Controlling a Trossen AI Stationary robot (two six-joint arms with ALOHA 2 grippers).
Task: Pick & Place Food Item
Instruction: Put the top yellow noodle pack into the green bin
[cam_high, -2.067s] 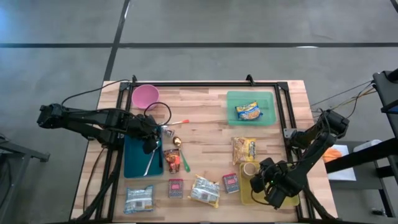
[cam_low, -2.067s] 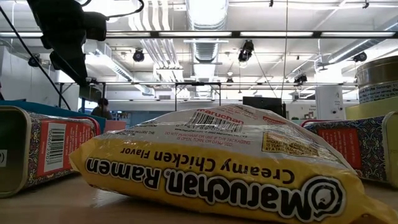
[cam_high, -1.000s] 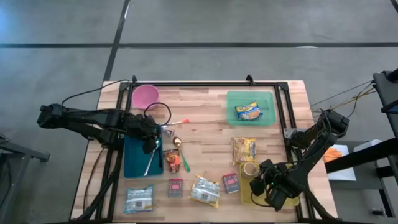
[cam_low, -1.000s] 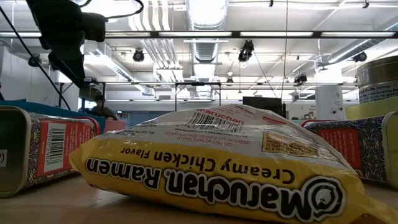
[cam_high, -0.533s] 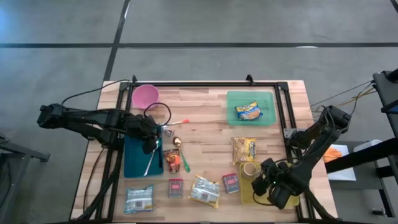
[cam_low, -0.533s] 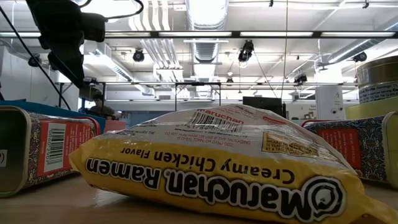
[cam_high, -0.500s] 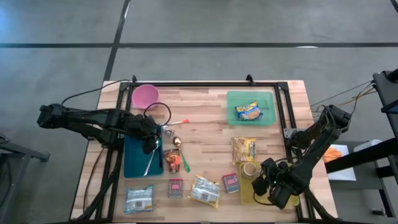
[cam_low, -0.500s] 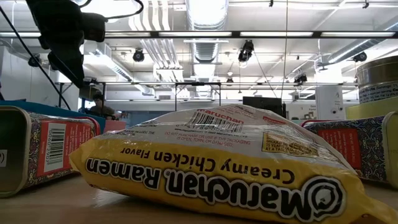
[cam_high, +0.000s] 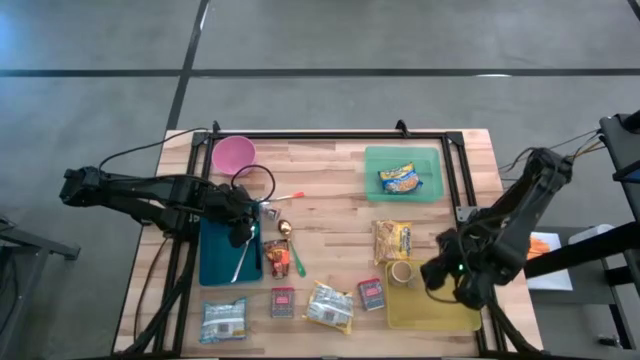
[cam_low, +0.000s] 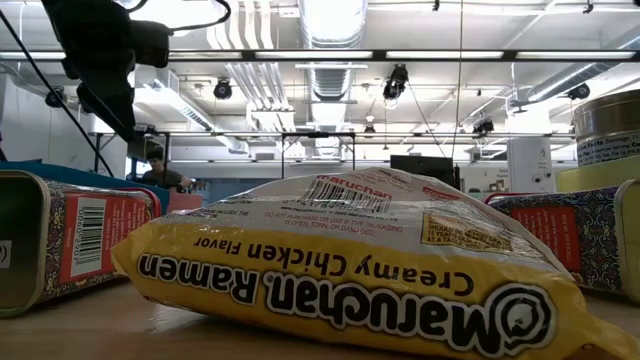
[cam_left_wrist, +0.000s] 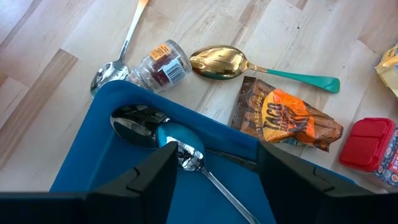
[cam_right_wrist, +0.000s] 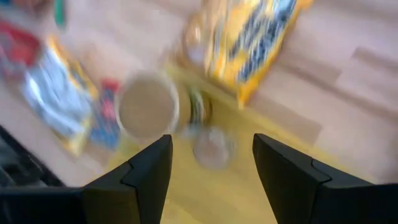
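Hovering at the lower right of the high view, the right gripper (cam_high: 440, 272) sits above the upper middle of the yellow tray (cam_high: 440, 318), beside the can (cam_high: 402, 272) that stands at the tray's upper left corner. In the right wrist view its two dark fingers (cam_right_wrist: 144, 168) stand spread with nothing between them; the can (cam_right_wrist: 148, 107) and the yellow tray (cam_right_wrist: 249, 193) show blurred beyond them.

The left gripper (cam_high: 243, 222) hangs over the upper right part of the blue tray (cam_high: 216, 262) at the left centre of the high view. In the left wrist view its fingers (cam_left_wrist: 155, 180) are spread and hold nothing; spoons (cam_left_wrist: 161, 134) lie in the blue tray (cam_left_wrist: 93, 174) below them.

Food items on the table (cam_high: 330, 180):
- A ramen pack (cam_high: 393, 240) lies just above the can.
- A second pack (cam_high: 400, 179) lies in the green tray (cam_high: 372, 160) at the upper right.
- A taco seasoning packet (cam_high: 276, 257) lies right of the blue tray, with a gold spoon (cam_high: 286, 229) and a small spice jar (cam_high: 270, 211) above it.
- A silver packet (cam_high: 224, 320), a red box (cam_high: 283, 302), another ramen pack (cam_high: 330, 307) and a second red box (cam_high: 371, 293) lie along the lower edge.

A pink bowl (cam_high: 235, 153) stands at the upper left.
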